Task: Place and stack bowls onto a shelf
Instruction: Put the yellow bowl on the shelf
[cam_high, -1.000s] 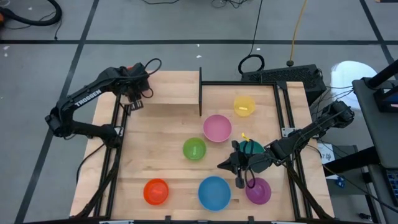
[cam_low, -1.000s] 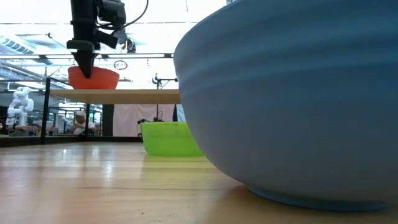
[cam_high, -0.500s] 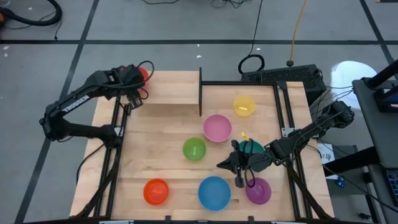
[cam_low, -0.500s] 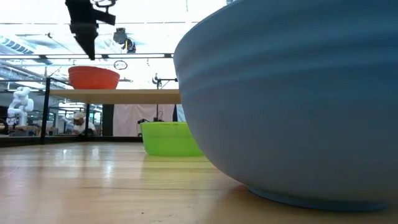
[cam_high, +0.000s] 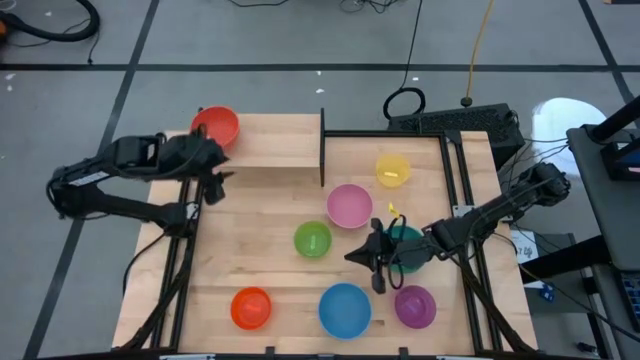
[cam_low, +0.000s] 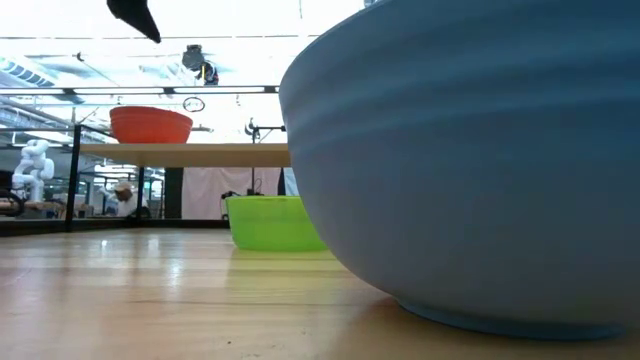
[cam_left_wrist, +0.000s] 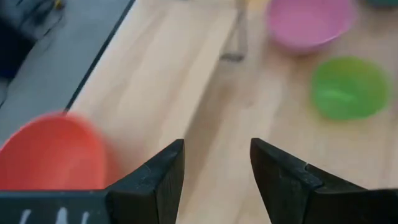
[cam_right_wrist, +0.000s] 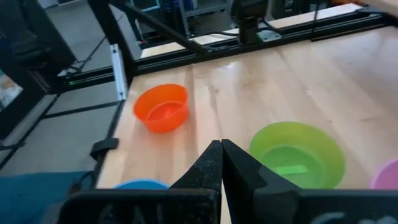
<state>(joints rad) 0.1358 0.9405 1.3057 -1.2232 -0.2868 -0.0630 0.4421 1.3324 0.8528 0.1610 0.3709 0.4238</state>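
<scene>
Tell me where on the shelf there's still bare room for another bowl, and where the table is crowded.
The shelf holds only the red bowl at its left end; the board from there to the black post is bare. The table is crowded right of centre, around the pink bowl, green bowl, teal bowl and right gripper.

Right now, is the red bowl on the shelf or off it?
On it: the red bowl sits upright at the shelf's far-left end, with the left claw open and clear.
</scene>
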